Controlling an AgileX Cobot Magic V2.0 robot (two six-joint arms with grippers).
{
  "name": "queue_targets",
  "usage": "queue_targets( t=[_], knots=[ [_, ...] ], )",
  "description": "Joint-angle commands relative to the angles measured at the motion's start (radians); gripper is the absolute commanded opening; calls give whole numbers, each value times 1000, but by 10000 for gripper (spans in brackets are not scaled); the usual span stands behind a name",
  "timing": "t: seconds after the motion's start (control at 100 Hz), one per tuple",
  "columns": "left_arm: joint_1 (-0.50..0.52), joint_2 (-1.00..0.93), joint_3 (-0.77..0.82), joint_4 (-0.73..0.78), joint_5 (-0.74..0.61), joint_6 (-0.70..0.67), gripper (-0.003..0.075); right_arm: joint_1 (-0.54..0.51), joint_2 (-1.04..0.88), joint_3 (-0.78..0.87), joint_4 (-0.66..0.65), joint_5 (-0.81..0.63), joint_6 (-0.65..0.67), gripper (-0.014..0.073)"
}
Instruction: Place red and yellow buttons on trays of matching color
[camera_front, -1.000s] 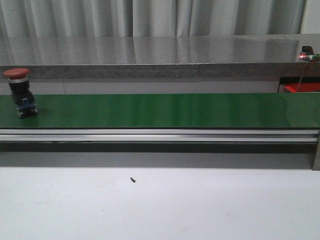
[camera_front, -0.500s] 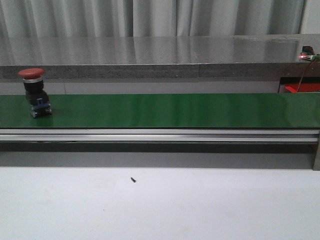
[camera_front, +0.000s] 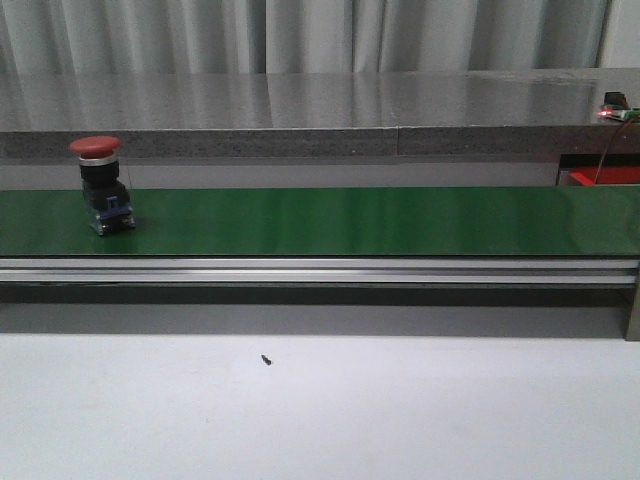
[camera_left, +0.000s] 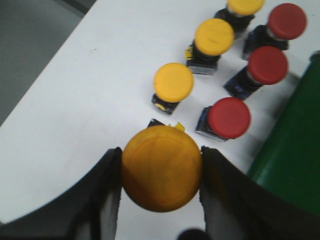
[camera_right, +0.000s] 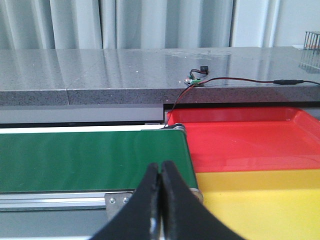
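Red button stands upright near the left end of the green belt. Left gripper clamps a yellow button; right gripper is pressed together, empty. Red tray and yellow tray hold nothing; all placements appear outstanding.

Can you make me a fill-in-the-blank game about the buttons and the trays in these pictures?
1. The button riding on the green belt has a ____ cap.
2. The left gripper is closed around a ____ button.
3. Beside the belt's end, the red tray lies next to a ____ tray.
4. The right gripper has its fingers ____.

Missing words: red; yellow; yellow; shut
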Motion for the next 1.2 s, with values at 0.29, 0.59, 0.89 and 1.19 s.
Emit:
queue_targets(
  t=[0.29, 0.59, 0.89, 1.19],
  knots=[
    [-254, -37, -116, -28, 24, -7, 117, -3, -13, -18, -13, -71, -6, -106],
    [-325, 59, -117, -98, 24, -7, 117, -3, -13, -18, -13, -71, -6, -106],
    [-327, 73, -126, -98, 33, 1, 162, -3, -13, -18, -13, -71, -6, -106],
    [-327, 69, -137, -98, 58, 2, 622, -3, -13, -18, -13, -71, -6, -106]
  ],
)
